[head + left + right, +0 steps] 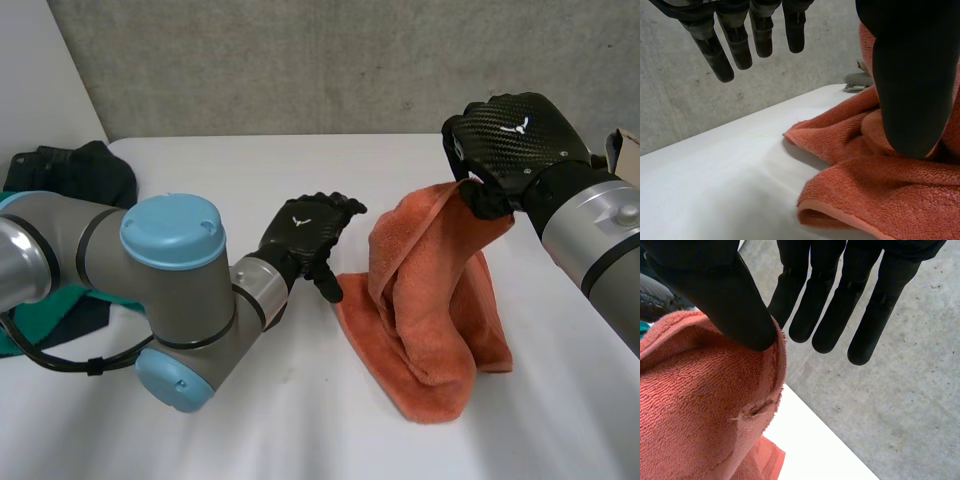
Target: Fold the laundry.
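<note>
Fingers [837, 305], right hand [515, 130]: thumb-pinch atop orange towel [430, 300], long axis vertical

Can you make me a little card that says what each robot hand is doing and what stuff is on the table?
towel: orange towel, one end lifted, the rest lying on the white table
right hand: up in the air, pinching the towel's raised edge with its thumb
left hand: open, fingers straight, next to the towel, not gripping it
other laundry: dark clothes at the far corner; teal cloth under the left arm
fold: not done yet
</note>
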